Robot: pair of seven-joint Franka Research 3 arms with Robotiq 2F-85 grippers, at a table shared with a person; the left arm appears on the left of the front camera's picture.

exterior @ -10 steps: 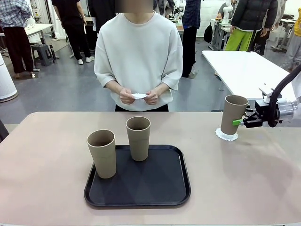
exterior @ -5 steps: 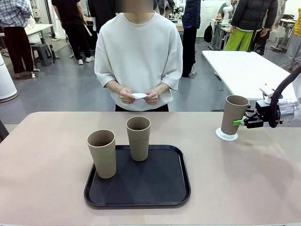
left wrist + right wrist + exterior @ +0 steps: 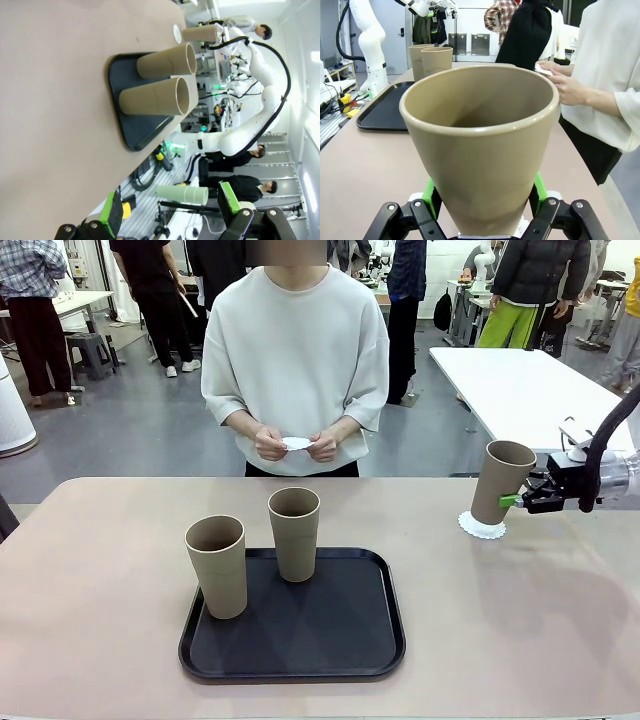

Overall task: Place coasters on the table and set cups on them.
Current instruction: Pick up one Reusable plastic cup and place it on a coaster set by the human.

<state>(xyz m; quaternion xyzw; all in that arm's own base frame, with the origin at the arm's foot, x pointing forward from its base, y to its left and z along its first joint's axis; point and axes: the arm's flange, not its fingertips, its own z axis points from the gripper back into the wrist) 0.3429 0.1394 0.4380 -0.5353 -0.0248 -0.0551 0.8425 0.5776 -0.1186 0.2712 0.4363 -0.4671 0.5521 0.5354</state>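
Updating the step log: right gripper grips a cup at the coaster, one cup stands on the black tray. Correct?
Not quite. Two cups stand on the black tray, not one, as the front view shows. The rest holds: the right gripper grips a third cup at the coaster.

I'm checking all three feeds now and there's no word, number or logo I can read. The cup (image 3: 480,150) close up on my right wrist feed shows a plain tan wall, and the black tray (image 3: 345,645) in the front feed has no print on it. If there is any print in the room behind, it's too small and blurred for me to make out.
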